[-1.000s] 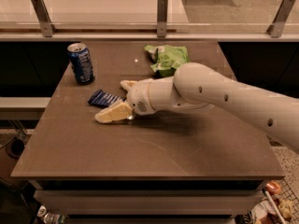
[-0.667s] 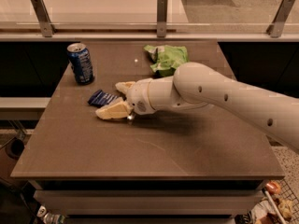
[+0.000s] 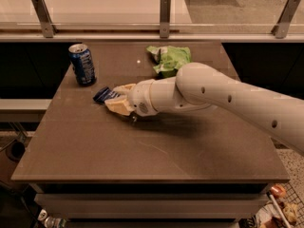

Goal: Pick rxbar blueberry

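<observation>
The rxbar blueberry [image 3: 101,95], a small flat bar in a dark blue wrapper, lies on the brown table [image 3: 142,151] just right of the blue soda can [image 3: 82,64]. My gripper [image 3: 118,97] reaches in from the right, low over the table. Its cream fingers [image 3: 118,107] stand on either side of the bar's right end and press against it. That end is hidden between them, and the left end sticks out. The bar still rests on the table.
A crumpled green snack bag [image 3: 168,59] lies at the back of the table, behind my white arm [image 3: 213,96]. A rail with metal posts [image 3: 165,13] runs along the far edge. Dark drops flank the table on both sides.
The gripper has stayed at the bar, and its fingers have drawn closer together around the bar's right end. The can and the bag have not moved.
</observation>
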Controlling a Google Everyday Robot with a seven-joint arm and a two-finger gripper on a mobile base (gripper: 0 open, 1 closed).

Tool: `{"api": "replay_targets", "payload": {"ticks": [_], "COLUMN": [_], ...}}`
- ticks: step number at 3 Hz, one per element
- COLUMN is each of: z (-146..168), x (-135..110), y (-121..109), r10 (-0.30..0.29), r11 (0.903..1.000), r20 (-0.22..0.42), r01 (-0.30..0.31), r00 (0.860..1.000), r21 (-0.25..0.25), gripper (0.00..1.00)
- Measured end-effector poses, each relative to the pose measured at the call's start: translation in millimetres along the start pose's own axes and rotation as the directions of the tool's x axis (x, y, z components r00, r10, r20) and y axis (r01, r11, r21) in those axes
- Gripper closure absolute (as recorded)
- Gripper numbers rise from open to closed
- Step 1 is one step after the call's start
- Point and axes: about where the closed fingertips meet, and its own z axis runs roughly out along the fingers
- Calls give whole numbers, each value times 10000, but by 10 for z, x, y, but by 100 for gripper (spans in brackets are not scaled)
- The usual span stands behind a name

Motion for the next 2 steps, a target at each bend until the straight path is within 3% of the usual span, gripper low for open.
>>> {"api": "replay_targets", "payload": {"ticks": [2], "z": [0], "x": [-2], "y": [0], "r10": [-4], "r11": [10000], "r20": [1], "r01": [4], "r00": [10000], "r21": [0], "gripper": [100]}}
